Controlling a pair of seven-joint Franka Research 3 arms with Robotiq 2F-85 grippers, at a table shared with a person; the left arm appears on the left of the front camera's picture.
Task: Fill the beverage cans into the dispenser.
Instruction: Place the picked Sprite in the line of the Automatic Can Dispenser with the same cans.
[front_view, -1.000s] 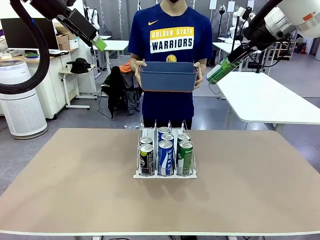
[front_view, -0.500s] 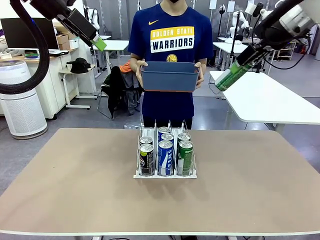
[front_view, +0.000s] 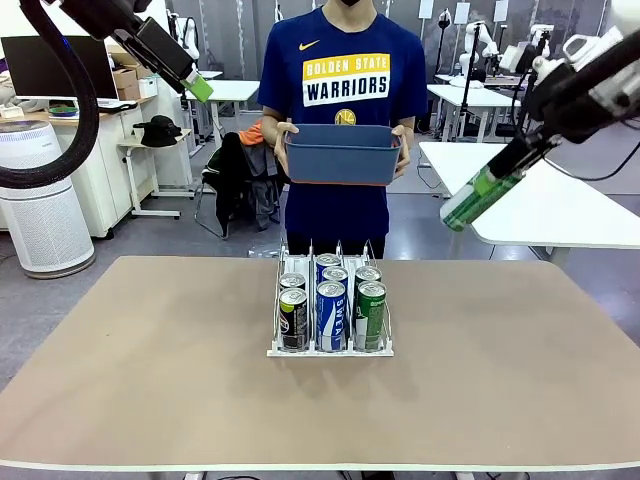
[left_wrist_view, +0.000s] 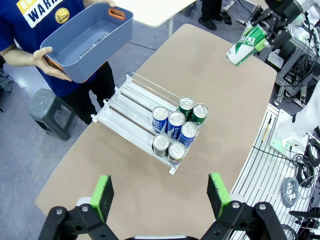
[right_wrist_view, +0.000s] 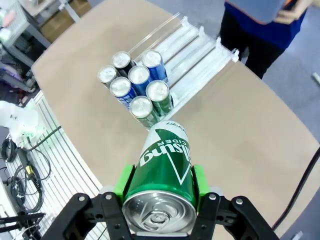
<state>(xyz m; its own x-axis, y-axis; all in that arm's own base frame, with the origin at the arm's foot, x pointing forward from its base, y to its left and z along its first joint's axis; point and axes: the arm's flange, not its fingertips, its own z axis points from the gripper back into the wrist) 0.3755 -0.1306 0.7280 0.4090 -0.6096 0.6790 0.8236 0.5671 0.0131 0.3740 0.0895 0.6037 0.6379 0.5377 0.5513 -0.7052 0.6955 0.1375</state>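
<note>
Looking down past my left gripper (left_wrist_view: 160, 194), green pads spread wide, high above the table (left_wrist_view: 220, 75). The dispenser (left_wrist_view: 125, 107) sits below with seven cans (left_wrist_view: 175, 120) bunched at the end away from the person, the rest of the lanes bare. The person holds a blue-grey tub (left_wrist_view: 95, 55) top left, and top right the right gripper (left_wrist_view: 261, 34) is clamped on a green can (left_wrist_view: 244, 44) up in the air.

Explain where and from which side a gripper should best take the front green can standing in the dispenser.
Grip the front green can around its upper body just under the silver top, coming straight down from above. It stands upright in the dispenser with a blue can close on one side and another green can right behind, so probably only its top is free.
</note>
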